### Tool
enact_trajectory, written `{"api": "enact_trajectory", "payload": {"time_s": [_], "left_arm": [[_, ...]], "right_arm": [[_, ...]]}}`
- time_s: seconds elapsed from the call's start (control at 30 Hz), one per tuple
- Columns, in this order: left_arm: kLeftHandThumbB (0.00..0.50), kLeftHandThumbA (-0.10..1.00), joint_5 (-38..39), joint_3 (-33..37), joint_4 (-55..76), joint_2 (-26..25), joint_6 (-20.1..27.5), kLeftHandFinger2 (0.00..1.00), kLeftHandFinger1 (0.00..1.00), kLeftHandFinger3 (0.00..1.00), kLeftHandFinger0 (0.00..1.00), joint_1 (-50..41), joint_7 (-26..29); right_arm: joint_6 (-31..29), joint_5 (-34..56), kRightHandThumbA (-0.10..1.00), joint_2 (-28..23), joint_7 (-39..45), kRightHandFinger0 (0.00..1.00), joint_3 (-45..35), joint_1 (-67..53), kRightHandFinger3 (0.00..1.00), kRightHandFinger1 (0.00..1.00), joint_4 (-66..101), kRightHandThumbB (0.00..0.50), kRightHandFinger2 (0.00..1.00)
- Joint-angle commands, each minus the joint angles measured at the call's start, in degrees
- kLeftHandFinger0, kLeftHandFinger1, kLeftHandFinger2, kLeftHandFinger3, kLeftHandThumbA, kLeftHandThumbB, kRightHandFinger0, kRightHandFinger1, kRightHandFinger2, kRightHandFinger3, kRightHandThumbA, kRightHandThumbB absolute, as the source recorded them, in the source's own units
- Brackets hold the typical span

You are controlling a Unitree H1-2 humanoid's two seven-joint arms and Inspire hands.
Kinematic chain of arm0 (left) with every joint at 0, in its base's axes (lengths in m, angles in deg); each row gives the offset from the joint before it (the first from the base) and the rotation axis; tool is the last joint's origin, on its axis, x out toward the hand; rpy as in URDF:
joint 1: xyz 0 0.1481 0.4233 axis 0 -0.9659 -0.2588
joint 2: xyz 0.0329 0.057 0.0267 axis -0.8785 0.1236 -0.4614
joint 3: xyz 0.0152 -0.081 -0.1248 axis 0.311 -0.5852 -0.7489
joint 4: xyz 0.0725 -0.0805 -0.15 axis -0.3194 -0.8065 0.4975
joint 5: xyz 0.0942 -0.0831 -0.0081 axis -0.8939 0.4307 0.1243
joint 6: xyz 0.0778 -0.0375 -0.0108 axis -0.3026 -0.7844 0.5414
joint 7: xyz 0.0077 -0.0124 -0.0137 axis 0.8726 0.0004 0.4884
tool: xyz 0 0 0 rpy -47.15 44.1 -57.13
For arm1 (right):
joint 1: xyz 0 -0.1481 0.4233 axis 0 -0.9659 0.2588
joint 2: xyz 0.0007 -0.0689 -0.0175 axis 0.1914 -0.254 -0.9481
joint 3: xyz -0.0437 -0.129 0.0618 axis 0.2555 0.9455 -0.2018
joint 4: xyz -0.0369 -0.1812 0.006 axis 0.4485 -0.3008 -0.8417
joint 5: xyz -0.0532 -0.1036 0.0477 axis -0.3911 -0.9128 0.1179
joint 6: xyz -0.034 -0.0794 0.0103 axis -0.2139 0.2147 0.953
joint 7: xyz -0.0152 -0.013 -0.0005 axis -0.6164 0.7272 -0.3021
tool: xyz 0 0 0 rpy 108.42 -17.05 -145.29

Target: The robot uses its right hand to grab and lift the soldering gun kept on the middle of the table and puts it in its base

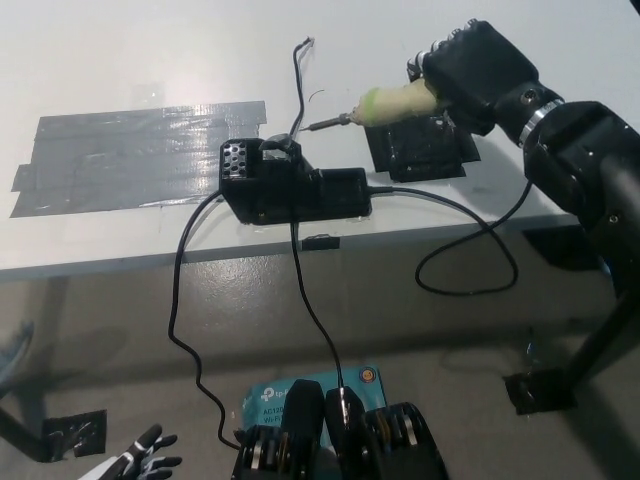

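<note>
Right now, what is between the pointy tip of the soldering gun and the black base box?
In the head view, only bare white table separates the soldering gun tip from the base.
</note>
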Motion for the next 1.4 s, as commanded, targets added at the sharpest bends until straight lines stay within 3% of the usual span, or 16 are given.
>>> {"api": "enact_trajectory", "payload": {"time_s": [0.0,0.23,0.43,0.5,0.6,0.7,0.97,1.0,1.03,1.1,1.13,1.17,1.23,1.3,1.37], "left_arm": [[0.5,1.0,-0.02,0.22,1.0,-1.39,-0.7,0.92,0.98,1.0,1.0,0.89,0.03],[0.5,1.0,0.02,0.75,0.84,-1.4,-0.7,0.91,0.97,1.0,1.0,1.67,0.2],[0.5,1.0,-0.34,0.7,1.11,-1.41,-0.7,0.85,0.92,1.0,1.0,1.73,0.23],[0.5,1.0,-0.23,0.84,1.1,-1.56,-0.7,0.89,0.98,1.0,1.0,1.8,0.07],[0.5,1.0,0.23,0.95,1.24,-1.72,-0.7,0.89,1.0,1.0,1.0,1.88,-0.04],[0.5,1.0,0.02,1.0,1.4,-1.67,-0.7,0.89,1.0,1.0,1.0,1.9,0.17],[0.5,1.0,-0.41,1.68,1.52,-1.24,-0.7,0.86,0.99,1.0,1.0,2.31,0.56],[0.5,1.0,-0.23,1.61,1.41,-1.06,-0.7,0.86,0.99,1.0,1.0,2.26,0.7],[0.5,1.0,-0.24,1.77,1.48,-1.1,-0.7,0.87,1.0,1.0,1.0,2.31,0.67],[0.5,1.0,0.32,1.9,1.57,-1.1,-0.7,0.89,1.0,1.0,1.0,2.33,0.59],[0.5,1.0,0.44,1.97,1.34,-1.05,-0.7,0.9,1.0,1.0,1.0,2.42,0.67],[0.5,1.0,0.45,2.03,1.38,-1.11,-0.7,0.91,1.0,1.0,1.0,2.46,0.7],[0.5,1.0,0.03,2.06,1.11,-1.16,-0.7,0.92,1.0,1.0,1.0,2.69,0.21],[0.5,1.0,-0.21,2.1,0.95,-1.09,-0.7,0.91,1.0,1.0,1.0,2.85,0.24],[0.5,1.0,-0.14,2.16,0.86,-1.12,-0.7,0.91,1.0,1.0,1.0,2.89,0.3]], "right_arm": [[-0.44,-1.33,-0.1,-0.48,-4.06,0.0,-0.22,3.68,0.38,0.01,-0.14,0.0,0.37],[-0.41,-1.38,-0.1,0.18,-3.32,0.0,0.23,3.47,0.47,0.01,0.34,0.0,0.38],[-0.36,-1.4,-0.1,1.12,-4.05,0.0,0.53,3.23,0.44,0.0,-0.36,0.0,0.34],[-0.77,-1.43,-0.1,1.32,-5.12,0.0,0.58,3.07,0.42,0.0,-0.87,0.019,0.33],[-0.44,-1.76,-0.1,1.59,-4.73,0.0,0.78,2.86,0.46,0.0,-0.73,0.001,0.34],[-0.59,-2.46,-0.1,1.64,-5.27,0.0,1.18,3.04,0.36,0.0,-1.04,0.0,0.3],[0.93,-3.21,-0.1,1.44,-2.52,0.0,1.78,2.38,0.28,0.0,-1.06,0.011,0.35],[2.49,-4.51,0.03,1.41,-1.73,0.0,2.32,2.13,0.25,0.0,-1.39,0.003,0.34],[3.4,-5.0,0.06,1.34,-0.6,0.0,2.54,2.03,0.23,0.0,-1.19,0.001,0.34],[4.14,-5.79,-0.04,0.98,0.1,0.0,3.16,1.86,0.21,0.02,-1.12,0.0,0.36],[4.19,-6.61,-0.1,0.89,-1.32,0.0,3.71,1.72,0.14,0.02,-1.92,0.0,0.35],[4.27,-6.56,-0.1,0.82,-1.34,0.0,3.73,1.65,0.14,0.01,-1.86,0.0,0.35],[4.0,-7.35,-0.1,0.94,-3.53,0.0,4.35,1.59,0.16,0.0,-3.08,0.0,0.33],[4.38,-8.07,-0.1,1.14,-3.32,0.0,4.92,1.75,0.27,0.02,-2.97,0.0,0.36],[4.9,-8.3,-0.1,1.82,-3.1,0.0,5.17,1.96,0.3,0.02,-2.58,0.02,0.37]]}}
